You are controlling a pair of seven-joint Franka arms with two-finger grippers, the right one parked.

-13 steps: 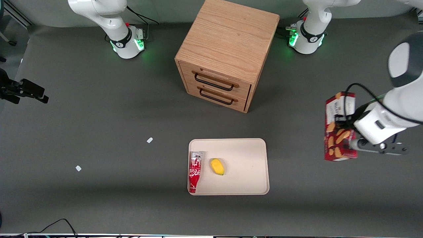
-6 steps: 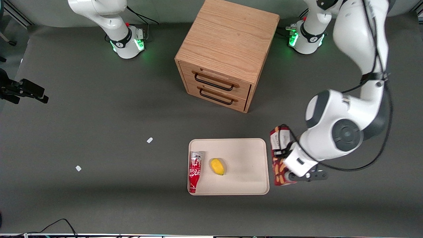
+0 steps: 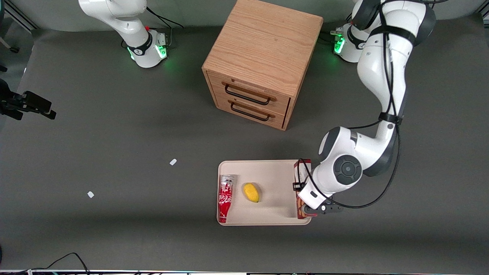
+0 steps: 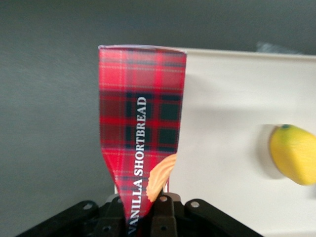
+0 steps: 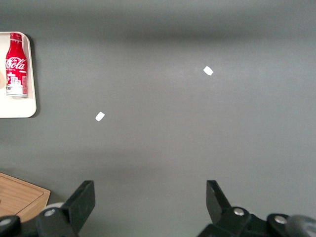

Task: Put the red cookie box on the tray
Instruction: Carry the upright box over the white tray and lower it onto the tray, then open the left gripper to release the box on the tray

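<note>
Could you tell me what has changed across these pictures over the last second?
The left arm swung in from the working arm's end of the table, carrying the red cookie box to the tray. The pincer stayed shut on the box, which now hangs over the tray's edge nearest the working arm. The cola can, the yellow fruit and the cabinet have not moved.

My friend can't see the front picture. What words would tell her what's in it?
The gripper holds the red cookie box over the tray's edge nearest the working arm. A cola bottle and yellow fruit lie on the tray, a wooden cabinet farther from the camera.
</note>
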